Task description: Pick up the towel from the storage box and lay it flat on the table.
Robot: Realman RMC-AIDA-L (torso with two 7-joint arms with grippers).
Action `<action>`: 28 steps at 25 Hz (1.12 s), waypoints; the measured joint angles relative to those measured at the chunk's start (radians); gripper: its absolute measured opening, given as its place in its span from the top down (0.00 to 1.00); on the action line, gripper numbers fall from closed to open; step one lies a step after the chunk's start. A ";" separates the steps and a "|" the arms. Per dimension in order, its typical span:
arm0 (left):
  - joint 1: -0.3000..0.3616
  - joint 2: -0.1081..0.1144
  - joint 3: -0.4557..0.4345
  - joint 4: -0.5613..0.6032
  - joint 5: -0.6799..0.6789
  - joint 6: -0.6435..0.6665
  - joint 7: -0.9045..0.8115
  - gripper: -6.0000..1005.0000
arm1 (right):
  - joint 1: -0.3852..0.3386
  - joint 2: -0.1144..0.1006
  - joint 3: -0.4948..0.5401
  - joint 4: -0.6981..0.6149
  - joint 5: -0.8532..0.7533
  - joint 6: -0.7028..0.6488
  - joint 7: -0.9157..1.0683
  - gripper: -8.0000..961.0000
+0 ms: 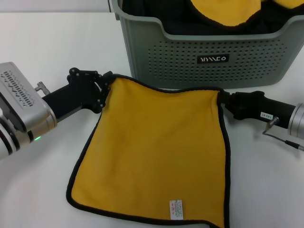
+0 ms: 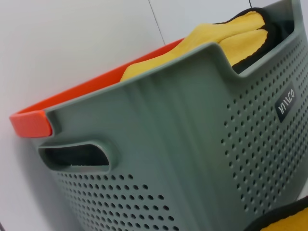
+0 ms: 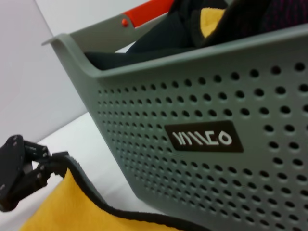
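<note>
Towel (image 1: 156, 152): soft, light, limp cloth, yellow side up, spread on the surface (image 1: 47, 42) just before the storage box (image 1: 199, 57) (other cloths bunched inside). Best held at corners, by the black edging. Left claw (image 1: 105, 88) pinching the far left corner; right claw (image 1: 223, 102) pinching the far right corner.

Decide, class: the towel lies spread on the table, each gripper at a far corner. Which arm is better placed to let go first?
Neither clearly. The left gripper pinches one corner of the towel, the right gripper the other, and the cloth already lies on the table except for its far edge, still held up.
</note>
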 joint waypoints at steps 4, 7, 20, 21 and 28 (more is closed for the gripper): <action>0.001 0.000 -0.006 -0.008 -0.020 0.000 -0.006 0.95 | -0.009 -0.004 0.008 0.000 0.006 -0.028 0.019 0.82; 0.011 -0.001 -0.005 -0.012 -0.059 0.000 -0.008 0.92 | -0.017 -0.008 0.009 0.001 0.006 -0.053 0.038 0.82; 0.066 0.003 -0.006 -0.004 -0.129 0.077 -0.014 0.45 | -0.141 -0.044 0.133 -0.027 0.002 -0.292 0.032 0.55; 0.073 0.004 -0.008 -0.004 -0.133 0.096 -0.021 0.42 | -0.157 -0.048 0.156 -0.030 -0.002 -0.344 0.012 0.50; 0.080 0.064 -0.035 -0.019 -0.117 0.383 -0.247 0.27 | -0.180 -0.056 0.185 -0.038 -0.041 -0.740 -0.252 0.22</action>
